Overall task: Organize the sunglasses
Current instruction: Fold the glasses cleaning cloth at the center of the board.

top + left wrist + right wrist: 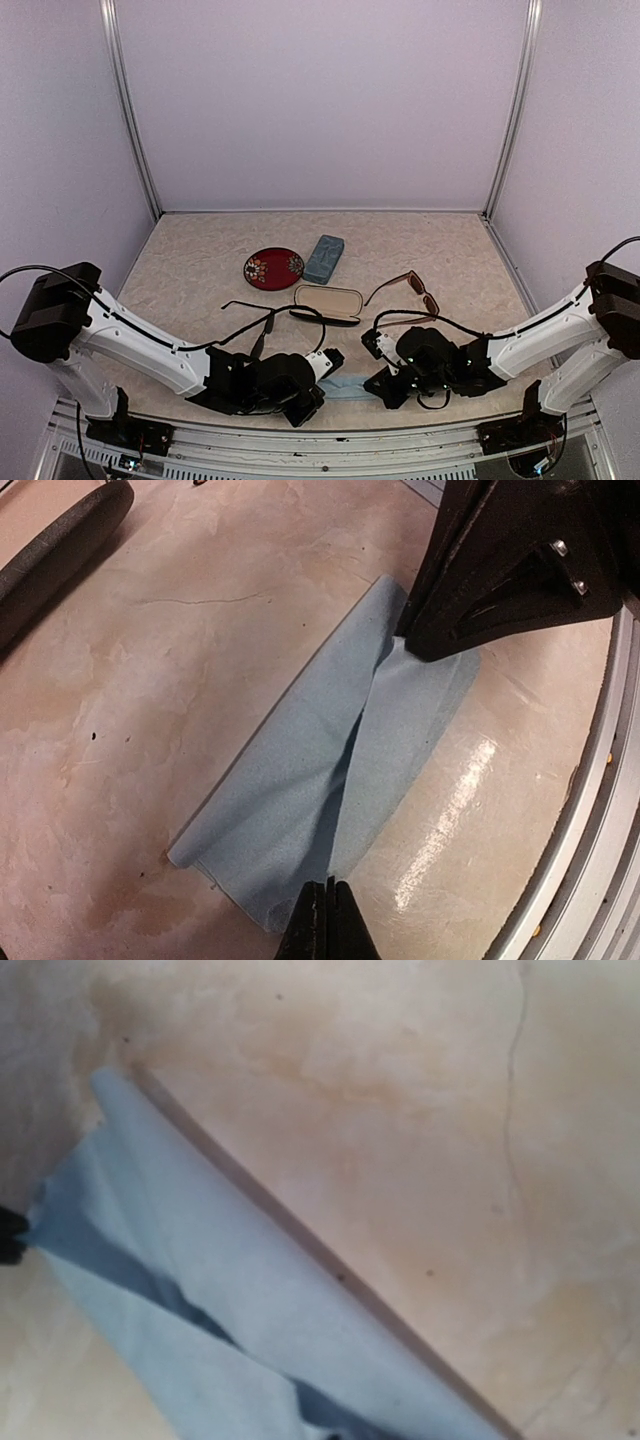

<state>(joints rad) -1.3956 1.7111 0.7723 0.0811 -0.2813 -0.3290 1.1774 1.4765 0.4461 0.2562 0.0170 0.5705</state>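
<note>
Currently both grippers are committed to the light blue fabric cloth, which lies on the marbled beige tabletop on the arm-base side of the open black oval case with a beige lining. The left gripper is closed tight on one edge of the cloth. The right gripper is pinched down on the opposite end. Gripping at two ends puts the fabric under tension, which is judged to serve folding or flattening it before it goes in with a pair of glasses. A crease runs along the length of the cloth, so it is not yet flat.

Neither pair of sunglasses is held. The thin black-framed sunglasses lie just left of the oval case, close to its front rim; whether they touch it cannot be told. The thicker reddish-brown-framed sunglasses lie just right of the oval case with the temples unfolded. The blue-grey rectangular case sits closed behind the oval case, and the round red patterned disc sits behind and left of it.

The oval case stands open, presumably to receive one pair. Judged from this layout, the task is at an early stage: neither pair is stored yet
</note>
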